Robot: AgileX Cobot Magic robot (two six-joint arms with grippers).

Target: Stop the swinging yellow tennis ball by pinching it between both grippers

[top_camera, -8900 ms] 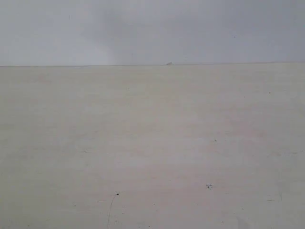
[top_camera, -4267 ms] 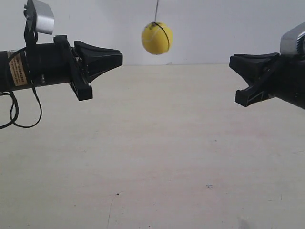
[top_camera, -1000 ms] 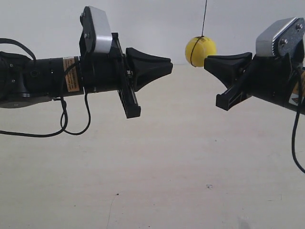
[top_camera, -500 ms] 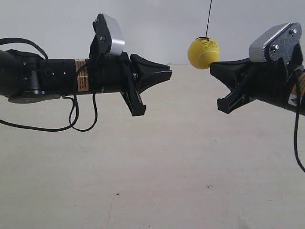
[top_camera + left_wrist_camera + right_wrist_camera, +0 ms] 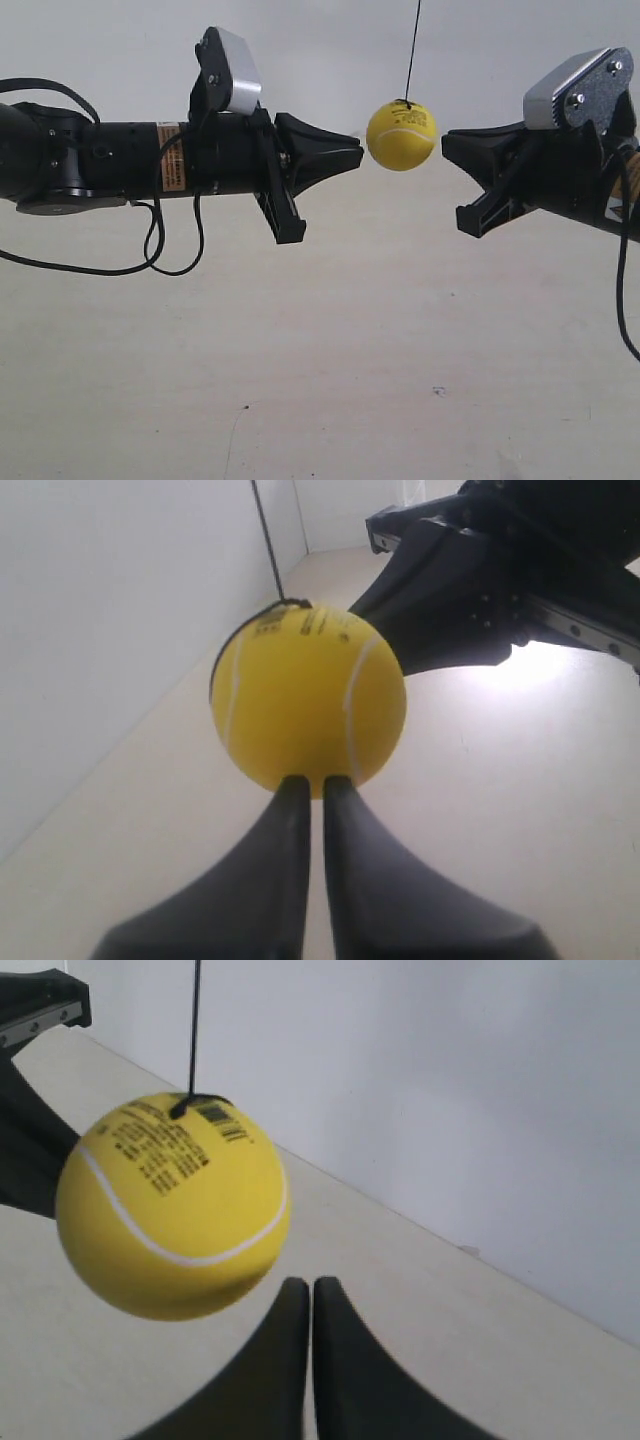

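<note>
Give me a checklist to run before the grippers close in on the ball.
1. Is the yellow tennis ball between both tips? Ok: in the exterior view it hangs in the gap between them.
2. Is the left gripper shut to a point and aimed at the ball? Ok.
3. Is the right gripper shut to a point? Ok. Aim: cannot tell, since the ball looks off-centre from its tip.
4. Is the string plumb? Not ok: it is tilted, so the ball is likely swinging.
5. Is the ball pinched? Not ok: a gap shows before the tip at the exterior view's right.
</note>
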